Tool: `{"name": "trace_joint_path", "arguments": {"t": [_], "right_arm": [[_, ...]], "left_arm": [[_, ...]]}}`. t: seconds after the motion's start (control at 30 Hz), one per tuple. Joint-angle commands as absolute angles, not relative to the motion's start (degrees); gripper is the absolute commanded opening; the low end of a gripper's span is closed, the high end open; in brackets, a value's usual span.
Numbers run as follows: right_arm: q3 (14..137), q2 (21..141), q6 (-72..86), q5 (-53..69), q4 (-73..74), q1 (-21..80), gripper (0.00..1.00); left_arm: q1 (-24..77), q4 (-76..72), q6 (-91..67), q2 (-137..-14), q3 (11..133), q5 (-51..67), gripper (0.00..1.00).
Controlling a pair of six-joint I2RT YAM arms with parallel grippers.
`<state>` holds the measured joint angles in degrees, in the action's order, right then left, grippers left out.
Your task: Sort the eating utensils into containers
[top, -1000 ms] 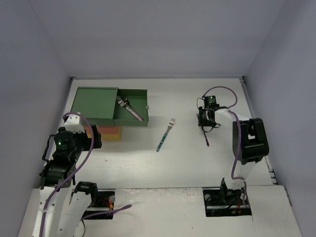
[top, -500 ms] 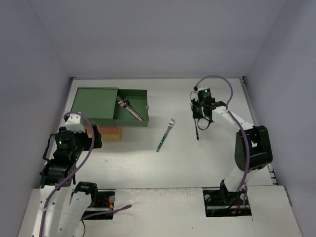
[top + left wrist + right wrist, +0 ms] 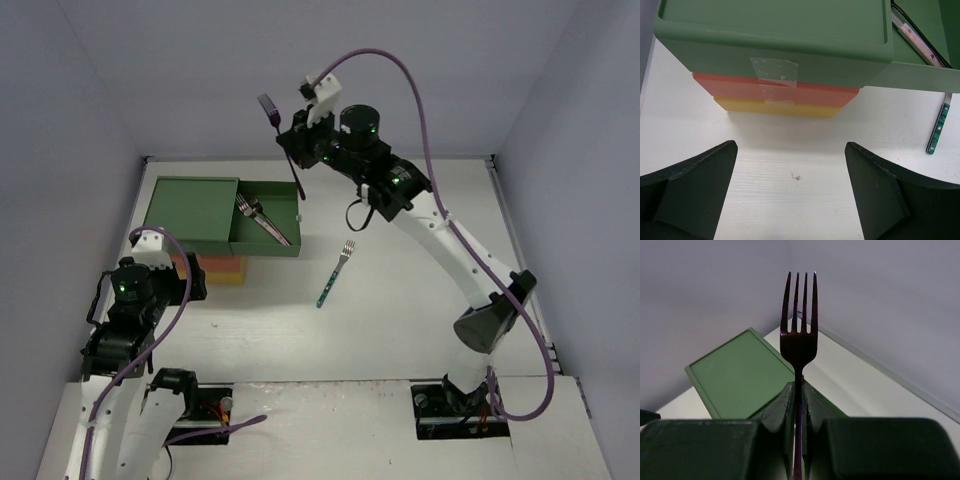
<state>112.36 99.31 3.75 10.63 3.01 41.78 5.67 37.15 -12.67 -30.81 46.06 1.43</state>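
The drawer unit (image 3: 190, 208) has a green top, with the orange-red (image 3: 740, 87) and yellow (image 3: 765, 106) drawers shut beneath it. Its green drawer (image 3: 268, 245) is pulled open to the right and holds a few utensils (image 3: 262, 222). My right gripper (image 3: 300, 150) is raised high over the drawer's far edge, shut on a dark purple fork (image 3: 283, 140). In the right wrist view the fork (image 3: 799, 335) stands tines up between the shut fingers (image 3: 790, 400). A blue-green fork (image 3: 335, 272) lies on the table. My left gripper (image 3: 790, 185) is open and empty in front of the unit.
The blue-green fork's handle (image 3: 939, 127) lies just right of the open drawer's side wall (image 3: 920, 77). A piece of clear tape (image 3: 774, 75) sits on the unit's front. Walls close in the table on the left, back and right.
My right arm has swung up and to the left from the table's right side, carrying the dark fork to high above the open green drawer. The left arm has not moved.
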Motion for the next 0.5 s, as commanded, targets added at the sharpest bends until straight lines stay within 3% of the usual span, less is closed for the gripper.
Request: {"name": "trace_joint_path", "arguments": {"t": [0.0, 0.47], "right_arm": [[117.70, 108.22, 0.62, 12.69, 2.49, 43.99, 0.00], [109.92, 112.05, -3.41, 9.84, 1.76, 46.32, 0.00]], "left_arm": [[6.06, 33.96, -13.10, -31.26, 46.41, 1.32, 0.87], [6.15, 33.92, -13.10, -31.28, 46.41, 1.67, 0.87]]}}
